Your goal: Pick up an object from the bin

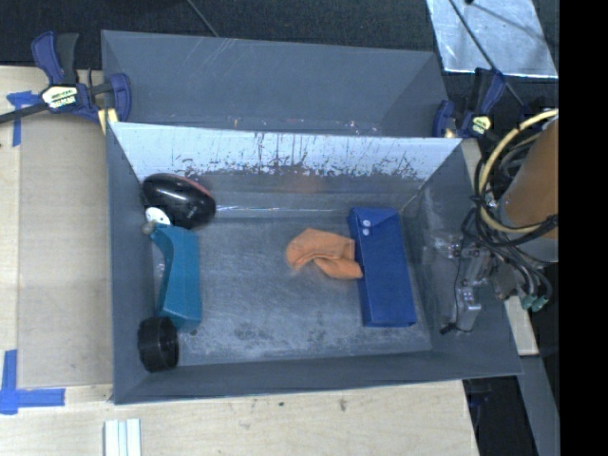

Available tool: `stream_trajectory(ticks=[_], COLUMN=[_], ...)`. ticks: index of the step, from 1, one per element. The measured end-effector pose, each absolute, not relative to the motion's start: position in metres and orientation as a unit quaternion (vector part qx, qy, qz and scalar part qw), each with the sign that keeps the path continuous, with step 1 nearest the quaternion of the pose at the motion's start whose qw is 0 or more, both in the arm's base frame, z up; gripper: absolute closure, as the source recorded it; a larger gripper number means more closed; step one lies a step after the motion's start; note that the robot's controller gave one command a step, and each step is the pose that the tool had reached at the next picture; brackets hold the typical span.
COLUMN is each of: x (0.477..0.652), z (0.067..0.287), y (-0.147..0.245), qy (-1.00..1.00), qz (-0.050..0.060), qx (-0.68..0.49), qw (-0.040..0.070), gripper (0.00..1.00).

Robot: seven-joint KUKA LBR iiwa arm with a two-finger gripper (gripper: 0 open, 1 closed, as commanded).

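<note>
Grey metal bin [285, 150] takes up most of the space in front of me, sloped walls, flat floor, only a few things in it, well spread. The arm comes in from the right w/ its cables, and the gripper [464, 304] hangs low over the bin's right-hand wall, not over the floor. Can't tell if it's wide or narrow from here; nothing seen in it.

Biggest item is a blue box [385, 269], flat, lying on the floor's right side. It's the closest thing to the gripper, just to its left in this view, long axis running front-to-back and roughly parallel to that right wall. So, imo, a short move left and a grip across the box's narrow width would be the obvious pick.

Next, a teal bottle-like thing [180, 278] along the left wall, white bit at its far end. Orange cloth [323, 253] is crumpled mid-floor, touching the box's left edge. Black rounded thing [178, 200], maybe a mouse, sits far-left. Smallest, a black cylinder [158, 343], near-left corner
</note>
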State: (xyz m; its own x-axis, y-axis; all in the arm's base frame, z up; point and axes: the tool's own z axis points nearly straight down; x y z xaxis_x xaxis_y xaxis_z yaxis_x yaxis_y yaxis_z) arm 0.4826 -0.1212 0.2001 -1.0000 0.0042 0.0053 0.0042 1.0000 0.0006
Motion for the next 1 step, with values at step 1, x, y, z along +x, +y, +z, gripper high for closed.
stream_trajectory(ticks=[1], x=[0.4843], z=[0.2046], y=[-0.1206], qy=[-1.000], qz=[0.001], qx=[0.000], qw=[-0.002], gripper=[0.00])
